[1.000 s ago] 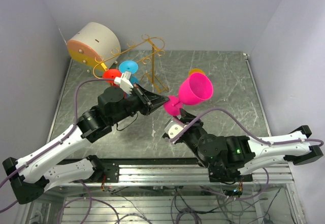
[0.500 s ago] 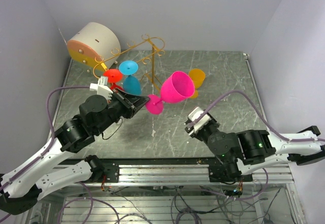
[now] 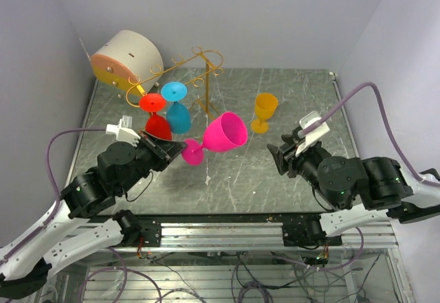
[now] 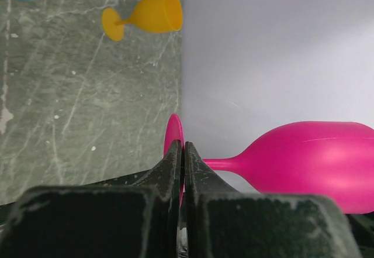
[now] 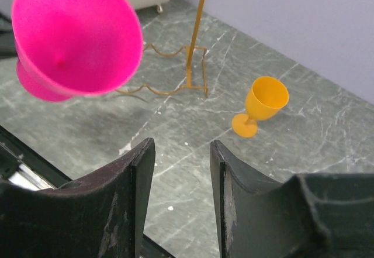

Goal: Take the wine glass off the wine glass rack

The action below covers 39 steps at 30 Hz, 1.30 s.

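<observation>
My left gripper point(image 3: 177, 150) is shut on the round foot of a pink wine glass point(image 3: 221, 133) and holds it in the air, clear of the rack, bowl pointing right; the left wrist view shows the foot pinched between the fingers point(image 4: 173, 161) and the bowl point(image 4: 315, 161). The gold wire wine glass rack point(image 3: 199, 69) stands at the back left with a red glass point(image 3: 157, 121) and a blue glass point(image 3: 177, 110) hanging from it. My right gripper point(image 3: 278, 157) is open and empty at the right, apart from the pink glass point(image 5: 76, 35).
A yellow glass point(image 3: 264, 109) stands upright on the grey table point(image 3: 302, 97), right of the rack; it also shows in the right wrist view point(image 5: 263, 103). A cream drum with an orange face point(image 3: 124, 59) sits at the back left corner. Lilac walls enclose the table.
The left gripper drew back toward the left with the pink glass. The right gripper, which was at the glass's stem, let go, opened and pulled away to the right.
</observation>
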Tool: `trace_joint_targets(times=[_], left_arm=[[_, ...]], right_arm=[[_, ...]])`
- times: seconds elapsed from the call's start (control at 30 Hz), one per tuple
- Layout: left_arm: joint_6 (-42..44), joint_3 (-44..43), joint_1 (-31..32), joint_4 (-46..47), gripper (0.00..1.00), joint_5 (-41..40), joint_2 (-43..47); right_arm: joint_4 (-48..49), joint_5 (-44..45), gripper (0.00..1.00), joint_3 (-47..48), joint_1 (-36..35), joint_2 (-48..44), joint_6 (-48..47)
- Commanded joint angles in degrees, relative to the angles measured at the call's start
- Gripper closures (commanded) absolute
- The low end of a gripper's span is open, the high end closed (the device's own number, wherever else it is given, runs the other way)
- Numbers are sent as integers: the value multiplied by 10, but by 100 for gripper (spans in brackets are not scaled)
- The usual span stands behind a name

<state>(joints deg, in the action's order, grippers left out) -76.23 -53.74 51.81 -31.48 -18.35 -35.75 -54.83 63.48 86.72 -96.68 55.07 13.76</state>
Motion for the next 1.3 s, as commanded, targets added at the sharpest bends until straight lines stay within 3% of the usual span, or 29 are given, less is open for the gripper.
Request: trace_joint_targets(times=[0.0,0.1,0.17,0.33,0.37,0.43,0.47,0.5,0.57,0.63,0.7,0.73,0.83,0.97,1.0,1.03,1.07,1.13,1.27], left_arm=[[20,7,1,-36,93,-30,32],[21,6,1,-62,93,-38,52],[20,4,1,-79,93,-43,64],[25,-7,0,-96,93,-44,78],[26,-11,1,-98,93,-43,78],[29,-17,1,-101,93,-40,75],[31,-21,1,-103,93,-40,74],[35,-25,1,-105,93,-40,73],[40,-33,0,-113,93,-43,70],[44,-39,1,-116,93,-45,70],[49,-48,0,-122,93,-48,72],[51,-51,1,-126,93,-51,72],[57,-57,0,-129,93,-55,74],[68,-53,1,-107,93,-48,65],[70,-54,1,-100,93,-46,59],[73,-55,0,-93,93,-44,52],[76,-56,1,-87,93,-40,44],[83,-62,1,-78,93,-37,28],[96,-71,1,-53,93,-26,1]], right_arm=[[-71,27,56,81,-19,53,63],[-97,88,55,135,-10,107,58],[-67,118,54,166,34,137,16],[197,47,54,125,315,160,-204],[213,42,54,128,374,180,-221],[242,54,52,141,412,214,-243],[206,51,52,172,432,242,-216],[132,19,52,246,464,273,-171],[37,-169,53,323,552,319,-94],[-18,-376,55,366,642,347,-42],[-31,-537,62,367,680,351,-26],[-26,-608,67,355,699,343,-25],[3,-792,100,312,705,303,-27],[52,-1011,100,239,703,229,-21],[59,-1047,96,224,700,215,-18],[69,-1076,83,208,698,200,-14],[74,-1094,72,193,696,183,-10],[75,-1102,62,178,693,166,-11],[75,-1102,55,157,689,152,-10]])
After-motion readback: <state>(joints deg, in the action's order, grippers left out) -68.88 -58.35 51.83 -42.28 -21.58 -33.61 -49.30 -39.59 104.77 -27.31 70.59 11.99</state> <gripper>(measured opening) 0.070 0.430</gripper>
